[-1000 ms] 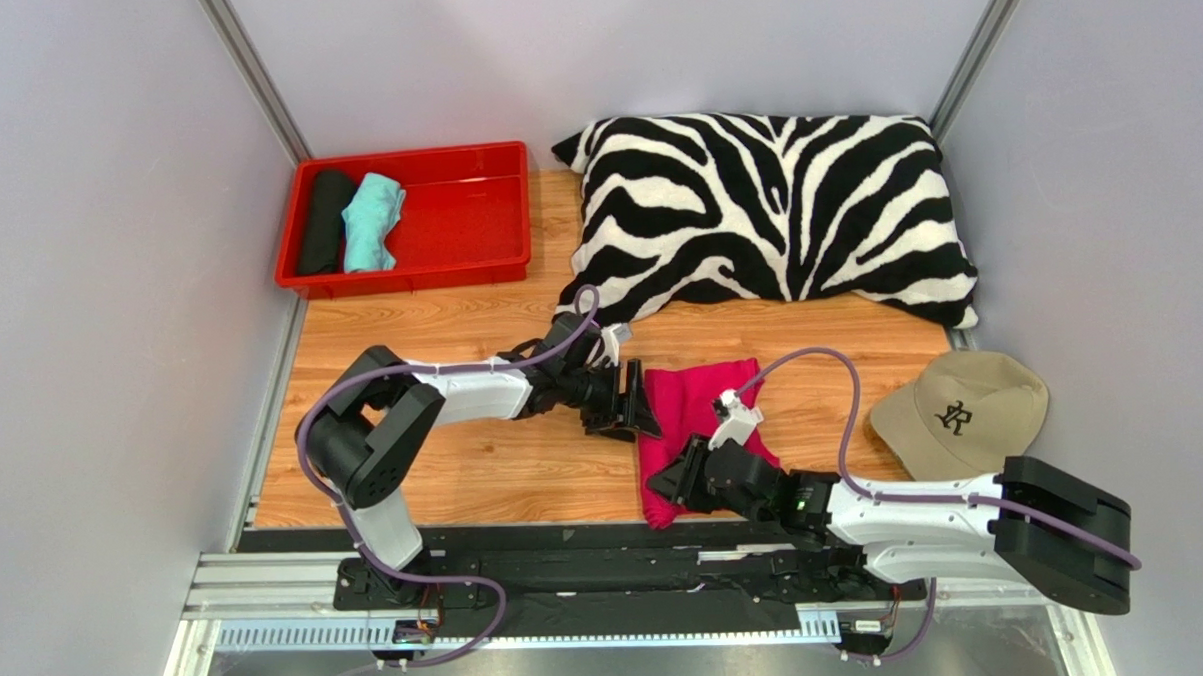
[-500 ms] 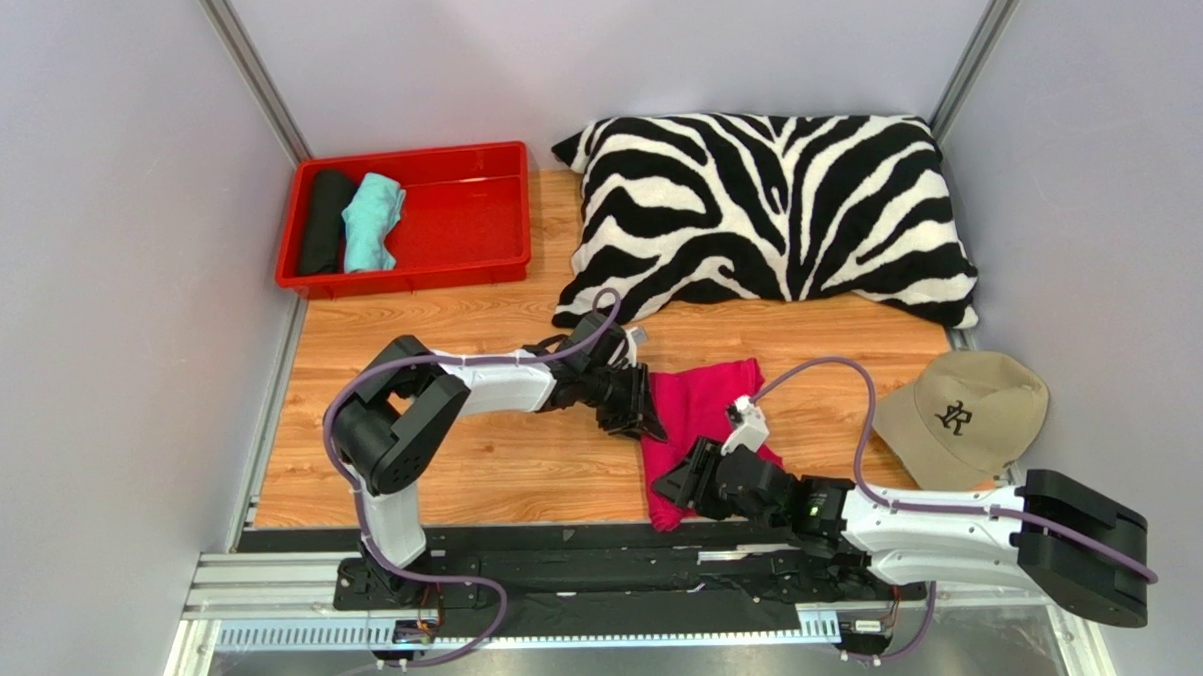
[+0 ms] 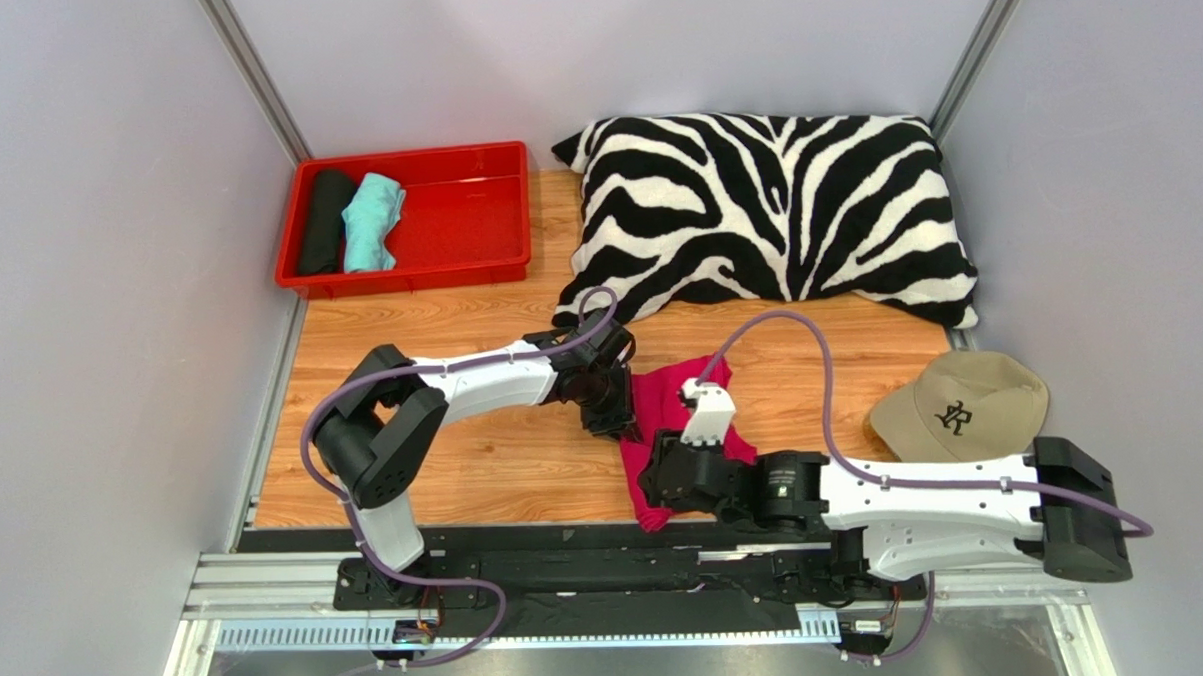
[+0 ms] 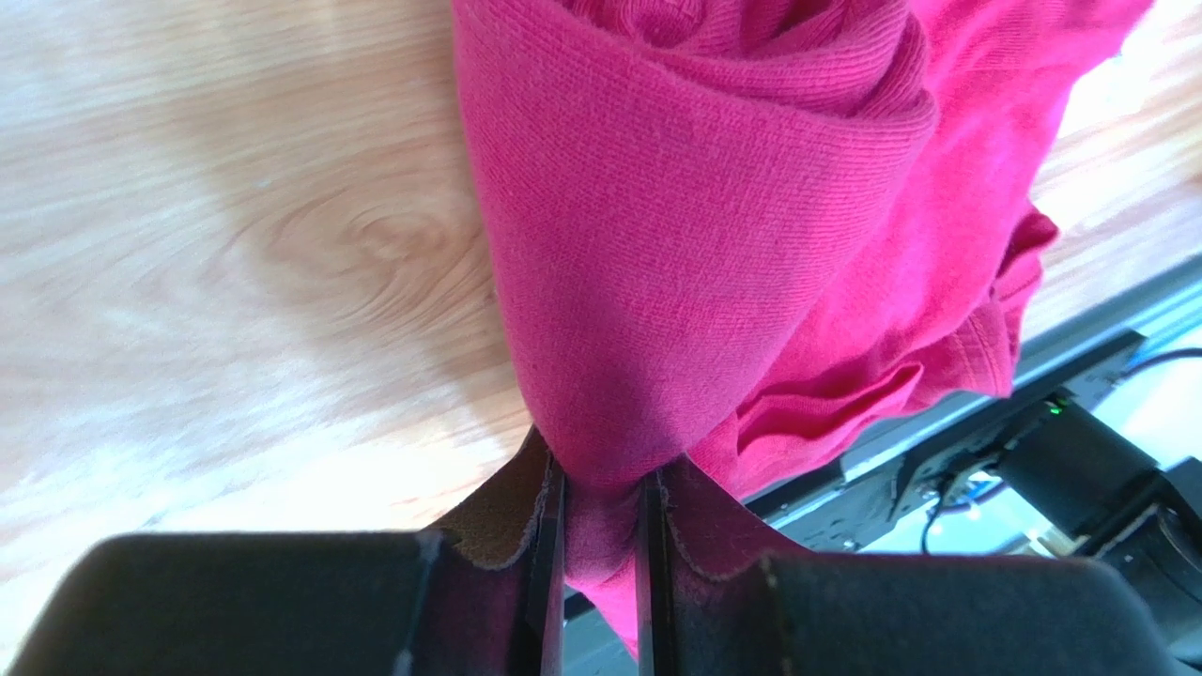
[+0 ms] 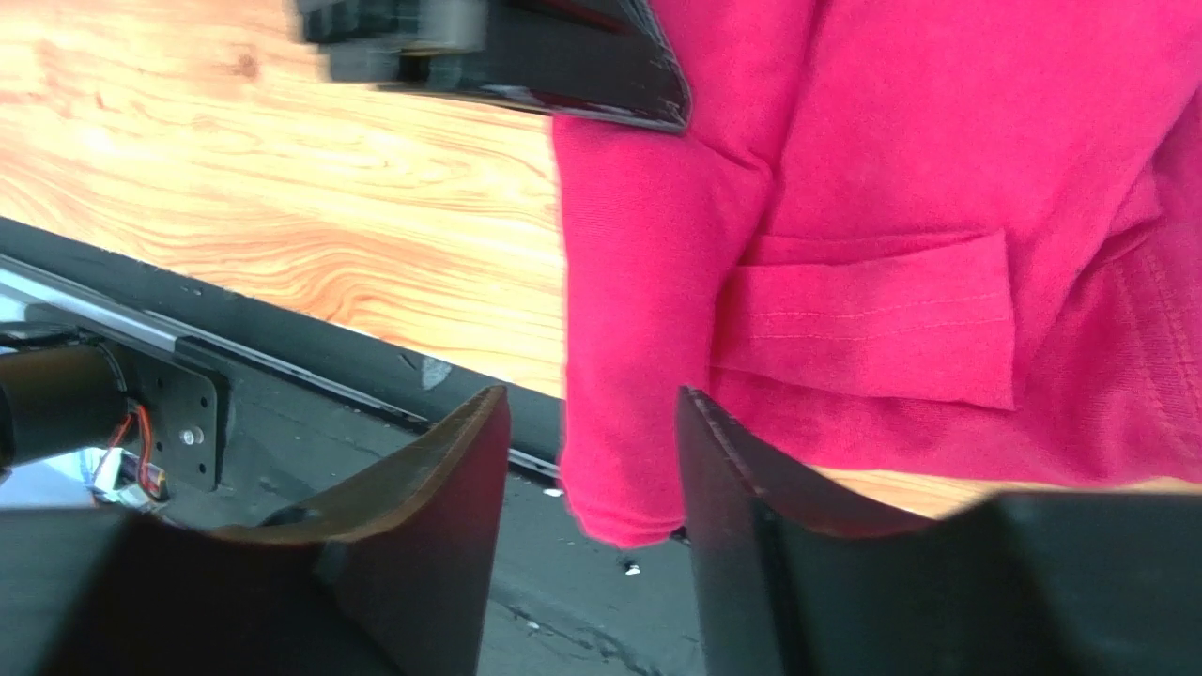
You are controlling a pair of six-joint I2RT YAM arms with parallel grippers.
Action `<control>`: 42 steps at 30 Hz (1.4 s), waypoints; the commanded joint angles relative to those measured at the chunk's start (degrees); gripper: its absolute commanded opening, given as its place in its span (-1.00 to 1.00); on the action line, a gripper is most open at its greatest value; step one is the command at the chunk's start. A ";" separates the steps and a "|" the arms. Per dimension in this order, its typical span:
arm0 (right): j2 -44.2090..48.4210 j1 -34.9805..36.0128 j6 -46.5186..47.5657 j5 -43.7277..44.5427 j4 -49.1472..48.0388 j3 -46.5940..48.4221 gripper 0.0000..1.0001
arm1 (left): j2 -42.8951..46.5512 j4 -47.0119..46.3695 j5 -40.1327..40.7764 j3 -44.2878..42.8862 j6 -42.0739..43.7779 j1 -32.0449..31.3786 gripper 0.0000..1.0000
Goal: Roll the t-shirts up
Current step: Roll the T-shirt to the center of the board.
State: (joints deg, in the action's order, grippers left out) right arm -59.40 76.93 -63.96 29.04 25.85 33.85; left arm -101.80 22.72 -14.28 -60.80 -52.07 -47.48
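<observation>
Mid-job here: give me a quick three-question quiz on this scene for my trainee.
1. True or false: the left gripper is shut on the pink t-shirt.
2. What lies in the red tray? A) a black roll and a teal roll B) a mug C) a shoe
3. Fill in: the right gripper has its jaws ___ around the t-shirt's near corner.
Key: 1 true; 2 A; 3 open.

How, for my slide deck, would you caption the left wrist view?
Left gripper pinching a fold of the pink t-shirt on the wooden table.
</observation>
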 commanded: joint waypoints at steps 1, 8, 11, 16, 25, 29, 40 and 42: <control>-6.42 4.28 4.98 10.25 8.78 9.38 -0.11 | -0.68 11.64 6.02 -1.52 3.03 0.46 -0.70; -13.81 6.31 6.13 10.26 7.91 12.30 -0.45 | -3.75 15.42 5.23 -4.77 4.52 0.81 -0.70; -16.09 6.13 5.79 8.50 4.57 9.49 -0.45 | -4.98 15.86 4.88 -5.30 4.26 0.81 -0.70; -19.88 6.13 4.73 7.44 2.63 7.47 -0.47 | -7.09 18.05 5.14 -7.14 3.12 0.90 -0.69; -20.41 7.53 4.29 12.09 11.23 12.37 -0.12 | -9.03 21.84 6.81 -9.78 0.05 0.82 -0.68; -23.83 9.64 3.94 16.65 18.86 18.87 0.04 | -9.65 22.89 6.72 -10.48 -0.22 0.81 -0.68; -46.23 13.34 -1.51 23.34 38.04 39.35 0.20 | -9.91 23.16 6.20 -10.22 -0.13 0.81 -0.67; -50.02 13.43 -2.30 23.52 40.24 40.51 0.22 | -10.00 22.98 6.02 -10.13 -0.13 0.81 -0.67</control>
State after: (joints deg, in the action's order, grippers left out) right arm -104.92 90.02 -62.28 47.48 57.08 70.22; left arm -108.62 40.60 -13.19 -72.49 -52.47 -46.83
